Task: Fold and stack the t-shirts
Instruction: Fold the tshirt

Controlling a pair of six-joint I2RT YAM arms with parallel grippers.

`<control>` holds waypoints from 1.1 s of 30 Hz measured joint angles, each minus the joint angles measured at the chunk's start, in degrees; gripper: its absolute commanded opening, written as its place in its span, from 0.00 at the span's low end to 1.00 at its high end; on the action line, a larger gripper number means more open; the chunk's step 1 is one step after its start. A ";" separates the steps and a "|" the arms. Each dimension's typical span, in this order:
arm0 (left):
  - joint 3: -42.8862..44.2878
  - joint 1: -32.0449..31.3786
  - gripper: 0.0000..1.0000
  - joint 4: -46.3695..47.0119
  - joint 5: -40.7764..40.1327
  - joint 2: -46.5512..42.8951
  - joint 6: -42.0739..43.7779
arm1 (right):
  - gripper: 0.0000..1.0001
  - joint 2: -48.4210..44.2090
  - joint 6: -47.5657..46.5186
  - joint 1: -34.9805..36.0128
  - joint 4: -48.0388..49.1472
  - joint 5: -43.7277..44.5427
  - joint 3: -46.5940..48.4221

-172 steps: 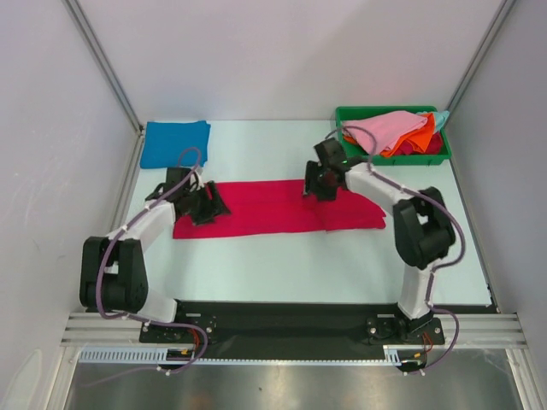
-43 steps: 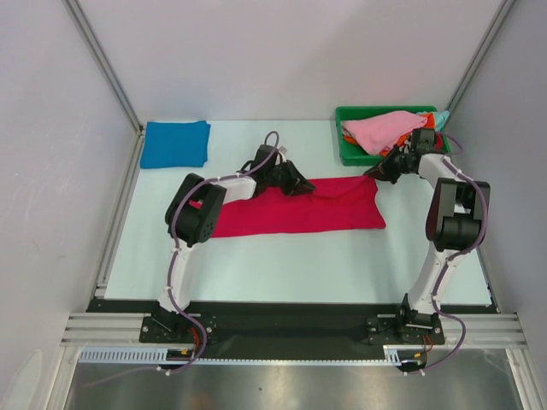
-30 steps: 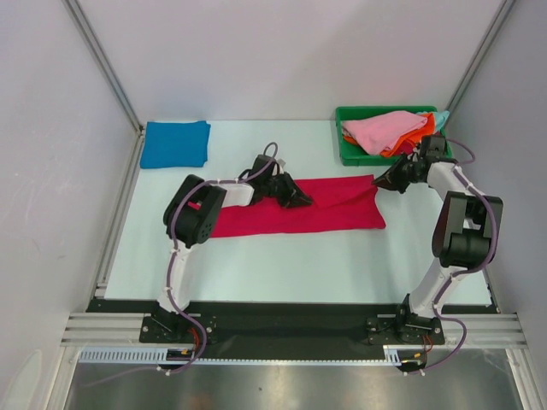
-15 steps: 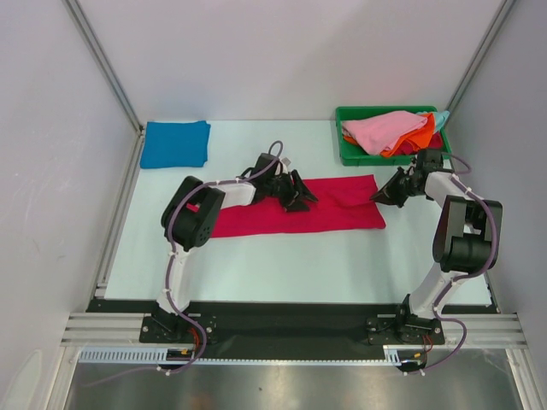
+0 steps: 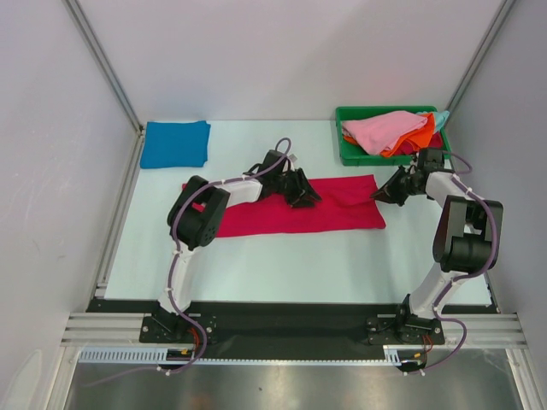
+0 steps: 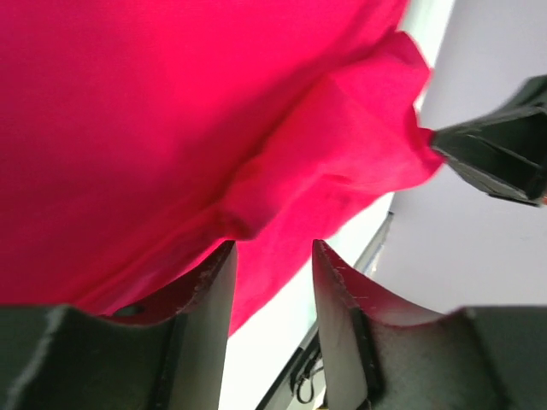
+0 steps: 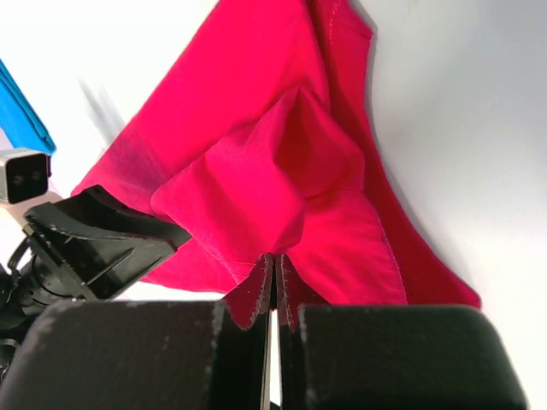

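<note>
The crimson t-shirt (image 5: 342, 209) lies as a long flat strip across the middle of the table. My left gripper (image 5: 304, 195) rests over its upper middle and is open; in the left wrist view the cloth (image 6: 171, 128) bunches just past the fingertips, with nothing between them (image 6: 272, 256). My right gripper (image 5: 376, 196) is at the shirt's right edge, shut on a pinched fold of the crimson cloth (image 7: 256, 171) at its tips (image 7: 274, 260). A folded blue t-shirt (image 5: 175, 143) lies at the back left. Pink (image 5: 385, 128) and orange (image 5: 412, 142) t-shirts are heaped in the bin.
The green plastic bin (image 5: 376, 159) stands at the back right, close behind my right arm. Grey walls with metal posts close in the table at the left, back and right. A black rail runs along the near edge by the arm bases.
My left gripper has partly closed, moving far to the right. My right gripper has shut and moved right to the shirt's right edge, which now lies flatter.
</note>
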 measured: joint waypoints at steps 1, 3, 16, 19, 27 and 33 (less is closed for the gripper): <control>0.00 -0.07 0.42 -0.70 -0.55 0.00 0.33 | 0.01 0.00 0.00 -0.07 0.07 0.00 0.00; 0.00 -0.15 0.41 -1.75 -1.40 0.00 0.83 | 0.01 0.00 -0.02 -0.17 0.24 -0.04 0.00; 1.22 -1.07 0.40 -3.08 -2.82 1.64 1.03 | 0.01 0.13 -0.35 -0.35 0.63 -0.44 0.26; 1.42 -1.11 0.39 -2.78 -2.73 1.97 0.52 | 0.01 0.35 -0.39 -0.35 0.66 -0.46 0.37; 2.91 -1.16 0.27 -1.11 -2.67 3.63 -0.85 | 0.00 1.95 -0.37 -0.20 0.63 -0.46 1.95; 3.13 -1.11 0.08 -0.39 -2.05 4.07 -2.12 | 0.00 2.54 -0.35 -0.07 0.68 -0.46 3.45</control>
